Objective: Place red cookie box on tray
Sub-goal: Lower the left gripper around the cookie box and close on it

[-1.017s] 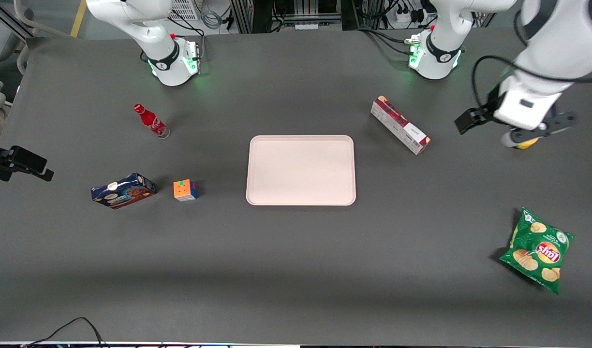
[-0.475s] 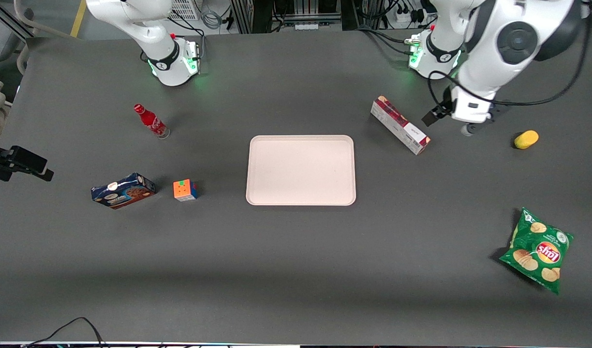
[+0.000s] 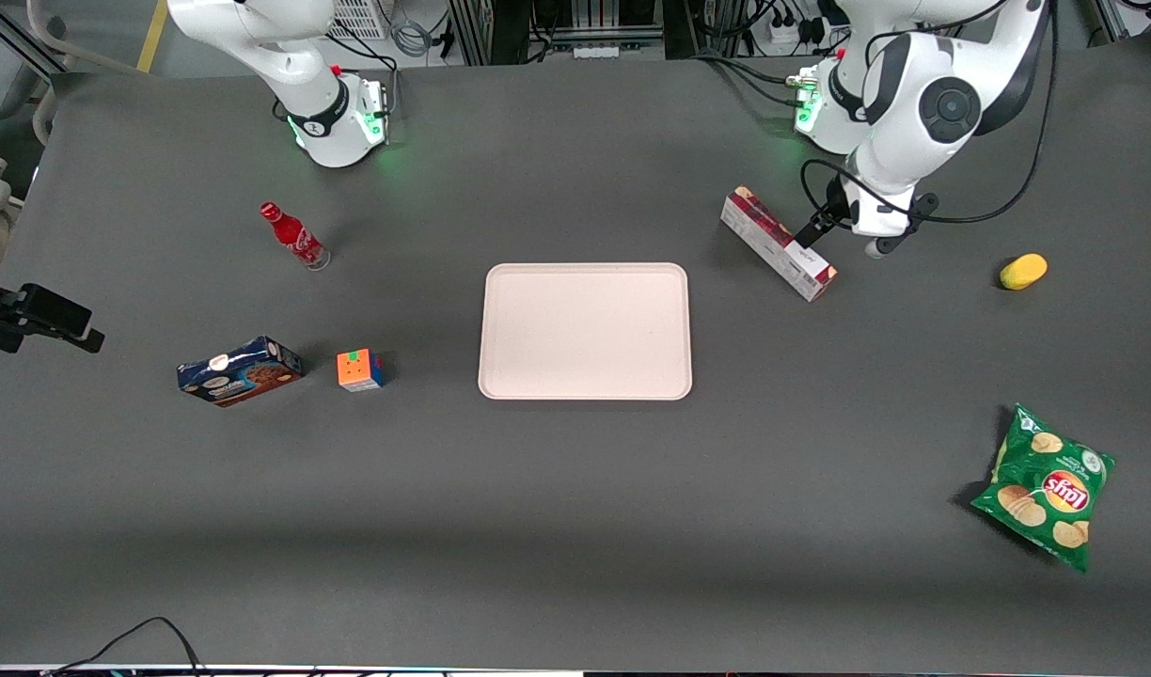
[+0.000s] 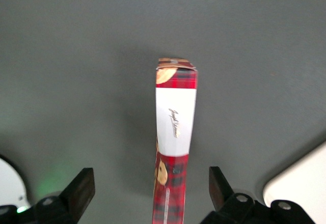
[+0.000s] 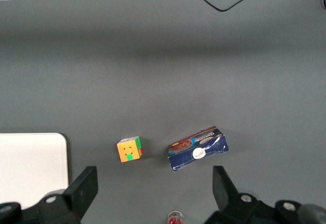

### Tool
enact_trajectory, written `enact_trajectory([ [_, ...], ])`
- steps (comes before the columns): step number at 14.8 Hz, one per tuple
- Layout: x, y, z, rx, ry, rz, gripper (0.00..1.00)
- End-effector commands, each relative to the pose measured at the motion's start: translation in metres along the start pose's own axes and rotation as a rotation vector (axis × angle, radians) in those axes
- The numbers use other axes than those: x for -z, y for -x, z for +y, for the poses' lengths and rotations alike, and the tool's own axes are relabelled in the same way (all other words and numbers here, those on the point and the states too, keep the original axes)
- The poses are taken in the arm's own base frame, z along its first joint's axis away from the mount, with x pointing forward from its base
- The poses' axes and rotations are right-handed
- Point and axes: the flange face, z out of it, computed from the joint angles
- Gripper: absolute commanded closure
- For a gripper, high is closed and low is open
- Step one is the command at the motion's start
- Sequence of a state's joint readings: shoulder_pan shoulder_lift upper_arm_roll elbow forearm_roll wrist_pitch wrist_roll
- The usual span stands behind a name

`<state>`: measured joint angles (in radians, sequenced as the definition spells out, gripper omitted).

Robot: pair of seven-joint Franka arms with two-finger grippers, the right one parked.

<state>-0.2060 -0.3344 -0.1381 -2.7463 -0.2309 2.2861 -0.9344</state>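
Gripper (image 4: 147, 188) hangs over the table (image 3: 575, 527), above the red box (image 3: 778, 244), jaws spread wide with one finger (image 4: 81, 189) on either side of the box's narrow top face, not touching it. From the front the gripper (image 3: 843, 230) sits at the box's end toward the working arm's side, a little farther from the front camera than that end.

Red box stands on its long edge on the table, set diagonally, white label panel (image 4: 175, 117) facing up toward the wrist camera. It is apart from the tray (image 3: 585, 330), which lies flat at mid-table, nearer the front camera than the gripper and off toward the parked arm. A corner of the tray (image 4: 300, 188) shows just beside one finger in the wrist view.

Yellow fruit-like thing (image 3: 1023, 271) lies near the gripper, toward the working arm's end. Chip bag (image 3: 1044, 486) well nearer the front camera than the gripper. Toward the parked arm's end, well apart from the gripper: red bottle (image 3: 293, 235), cube (image 3: 360, 369), blue box (image 3: 240, 370). The cube sits just beside the blue box.
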Motion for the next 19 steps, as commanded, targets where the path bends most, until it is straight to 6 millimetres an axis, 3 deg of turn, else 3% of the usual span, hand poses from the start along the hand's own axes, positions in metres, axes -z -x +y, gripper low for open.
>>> enact_trajectory([
  [1, -0.04, 0.035, 0.01, 0.075, 0.025, 0.077, 0.0],
  [4, -0.062, 0.052, 0.021, 0.077, 0.029, 0.097, 0.0],
  [14, -0.099, 0.049, 0.005, -0.006, 0.002, 0.091, 0.0],
  [15, -0.1, 0.049, 0.005, -0.007, 0.006, 0.093, 0.05],
  [16, -0.101, 0.049, 0.005, -0.01, 0.006, 0.092, 0.16],
  [19, -0.104, 0.049, 0.004, -0.074, -0.013, 0.081, 0.6],
])
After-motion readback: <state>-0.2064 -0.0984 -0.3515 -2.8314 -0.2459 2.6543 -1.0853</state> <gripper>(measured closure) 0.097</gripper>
